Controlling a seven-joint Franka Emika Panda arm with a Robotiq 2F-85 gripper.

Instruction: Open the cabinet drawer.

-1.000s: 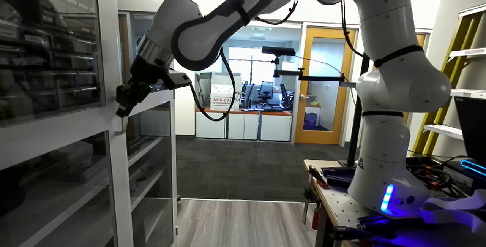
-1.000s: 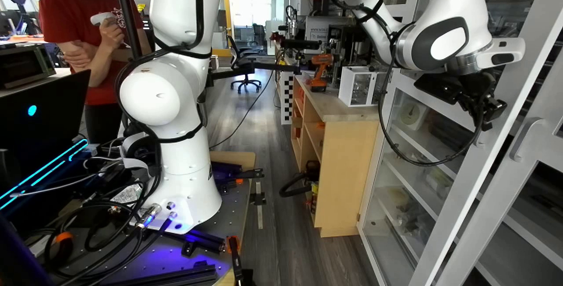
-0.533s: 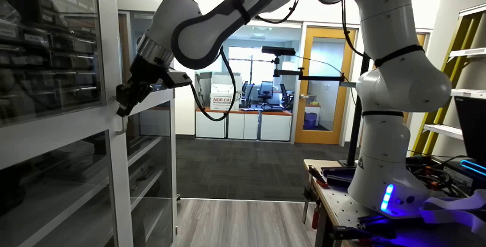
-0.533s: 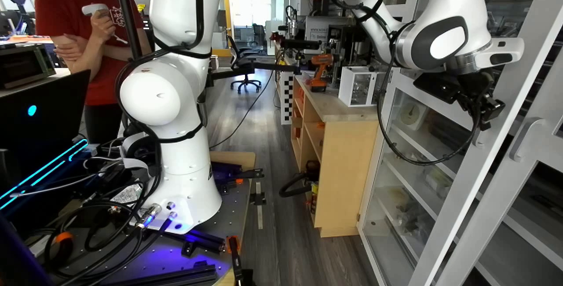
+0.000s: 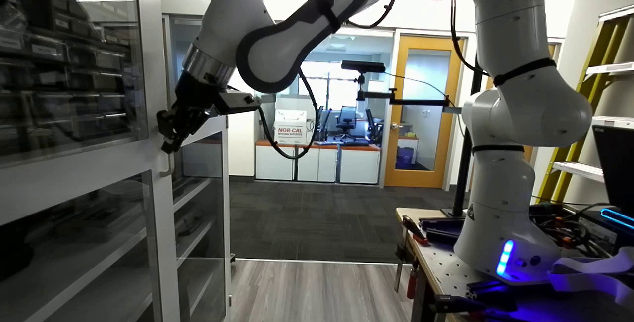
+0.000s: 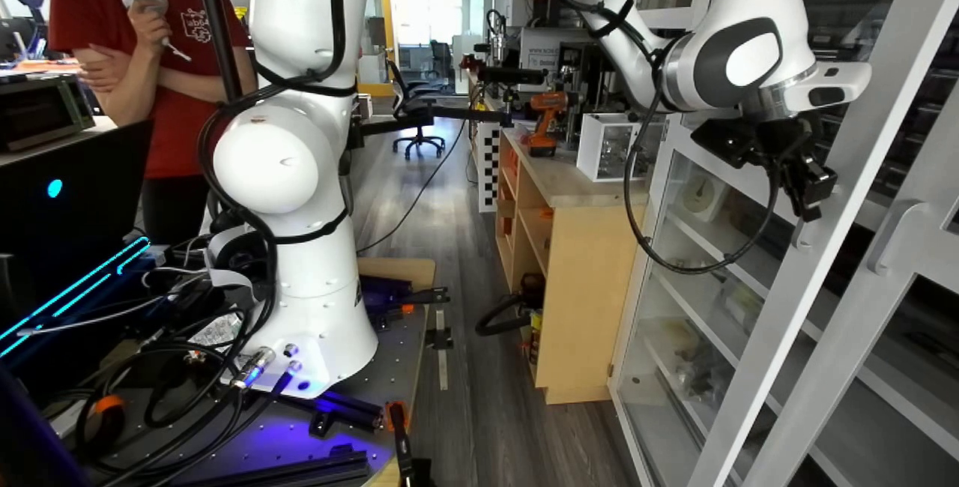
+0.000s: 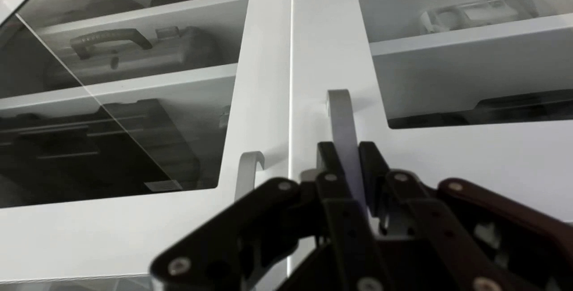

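Note:
No drawer shows; the cabinet has glass-paned doors with white frames. My gripper point(image 7: 346, 147) is shut on the light grey handle point(image 7: 342, 114) of one door point(image 7: 320, 44), with a finger on each side of it. The gripper shows in both exterior views point(image 5: 169, 134) point(image 6: 815, 198), with the lower end of the handle point(image 5: 169, 167) point(image 6: 802, 236) just below the fingers. The door frame point(image 5: 166, 242) point(image 6: 772, 352) stands ajar, out from the neighbouring door. The neighbouring door's handle point(image 7: 248, 170) point(image 6: 891, 236) is free, left of my fingers in the wrist view.
A wooden bench point(image 6: 592, 198) with an orange drill point(image 6: 548, 120) stands near the cabinet. The arm's base stands on a table point(image 5: 431, 257) with clamps and cables. A person in a red shirt point(image 6: 165, 150) stands behind the arm. A camera point(image 5: 363, 67) sits on a bracket.
My gripper, the held handle and the door have moved out from the cabinet toward the arm's base, mostly in the last half second. The person's hand shifted slightly.

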